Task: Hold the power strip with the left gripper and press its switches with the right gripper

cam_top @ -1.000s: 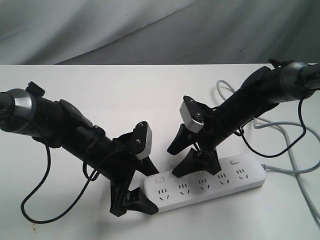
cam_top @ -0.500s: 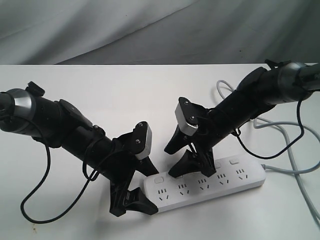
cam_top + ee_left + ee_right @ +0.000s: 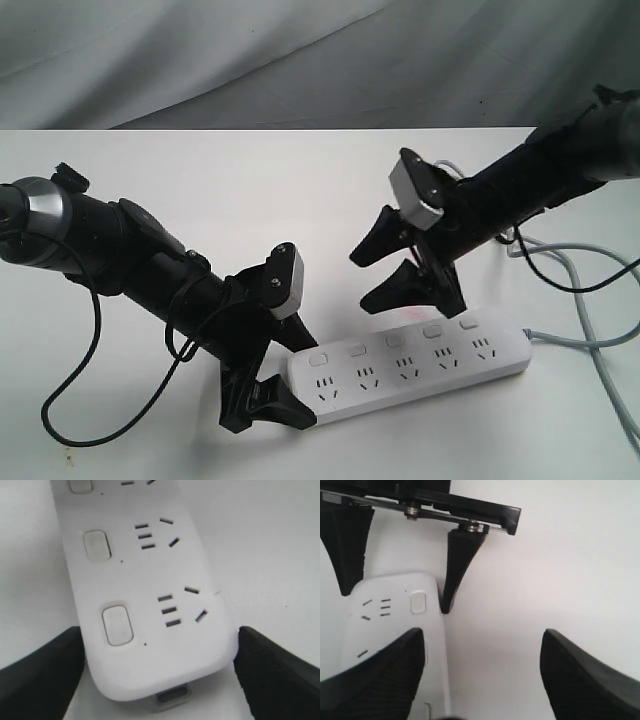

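On white surface [image 3: 200, 180], centre-front: strip [image 3: 430, 372] lies flat | left gripper [image 3: 297, 378]: we see its fingers pressed against both sides of strip's left end | right gripper [image 3: 360, 283]: we read it spread wide, empty, hanging above switches [image 3: 390, 343], no contact
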Available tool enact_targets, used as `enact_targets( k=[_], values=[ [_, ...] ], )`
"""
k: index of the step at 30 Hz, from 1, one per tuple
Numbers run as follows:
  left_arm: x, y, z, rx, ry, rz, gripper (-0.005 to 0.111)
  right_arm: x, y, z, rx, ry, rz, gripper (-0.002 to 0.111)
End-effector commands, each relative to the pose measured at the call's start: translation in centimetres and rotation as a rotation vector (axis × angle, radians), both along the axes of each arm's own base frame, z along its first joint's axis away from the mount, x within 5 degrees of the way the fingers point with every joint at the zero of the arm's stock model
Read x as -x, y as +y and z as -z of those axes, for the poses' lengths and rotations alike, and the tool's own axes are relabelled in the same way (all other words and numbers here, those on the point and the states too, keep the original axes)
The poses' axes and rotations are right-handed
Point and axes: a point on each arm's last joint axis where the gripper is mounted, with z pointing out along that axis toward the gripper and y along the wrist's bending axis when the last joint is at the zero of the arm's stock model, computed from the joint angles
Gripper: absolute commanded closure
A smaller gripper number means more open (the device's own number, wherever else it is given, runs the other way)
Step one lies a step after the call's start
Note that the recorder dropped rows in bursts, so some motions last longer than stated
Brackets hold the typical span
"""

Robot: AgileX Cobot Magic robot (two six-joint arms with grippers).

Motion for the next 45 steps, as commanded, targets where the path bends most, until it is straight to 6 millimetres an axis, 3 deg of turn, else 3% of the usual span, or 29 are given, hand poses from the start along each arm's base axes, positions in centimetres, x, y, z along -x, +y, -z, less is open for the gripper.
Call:
enact_targets(
  k=[1,18,26,45],
  values=[
    [0.0,0.1,0.1,-0.019,-0.023,0.002,0.077,0.1,-1.7,-0.2,0.016,0.038,0.004,0.047],
    [0.0,0.1,0.1,-0.019,-0.023,0.002,0.077,0.0,-2.0,0.7,0.065,0.032,0.037,0.047],
    [0.0,0.1,0.1,-0.019,-0.023,0.002,0.077,0.0,-2.1,3.1,0.081,0.095,0.033,0.047],
    [0.0,0.1,0.1,-0.019,-0.023,0.002,0.077,-0.3,-2.2,3.4,0.106,0.076,0.049,0.047]
  ],
)
